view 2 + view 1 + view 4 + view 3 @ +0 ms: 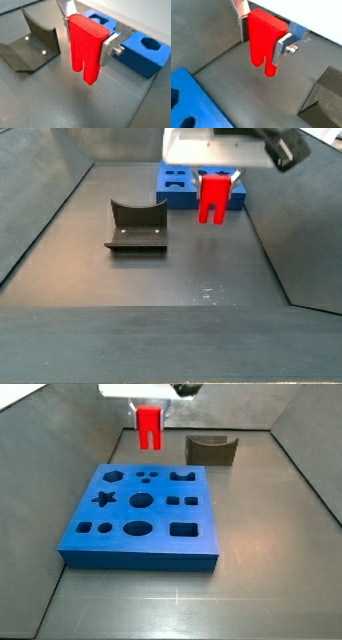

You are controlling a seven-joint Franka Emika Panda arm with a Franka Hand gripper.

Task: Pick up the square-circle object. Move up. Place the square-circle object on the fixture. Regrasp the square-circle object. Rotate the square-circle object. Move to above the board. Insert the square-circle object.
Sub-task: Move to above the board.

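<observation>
Side views both put the gripper point(150, 406) high in the frame, its upper body cut off by the top edge. The jaws are clenched on the red object point(150, 427), which hangs upright with its prongs pointing down, clear of the floor. In a side view it sits at upper centre, above the far edge of the board point(140, 519) and left of the fixture point(211, 449); whether it is over the board or behind it cannot be told from there. In a side view from the opposite end, the object point(214, 196) hangs in front of the board point(181, 183), which is small, far off and partly hidden by the gripper point(214, 173) and the object. The fixture point(136, 226) stands left of centre, well apart from the object.

Both wrist views show the silver fingers point(286, 42) pressed on the object's head from two sides; one finger point(64, 12) is mostly hidden behind the red block point(85, 47). The gap between the two prongs is clear in a wrist view point(261, 42) and only a short slit in the other. The board is cropped to a corner point(194, 102) or a few holes point(143, 50), and the fixture point(328, 97) is cut by the frame edge in one, more complete point(30, 42) in the other.
</observation>
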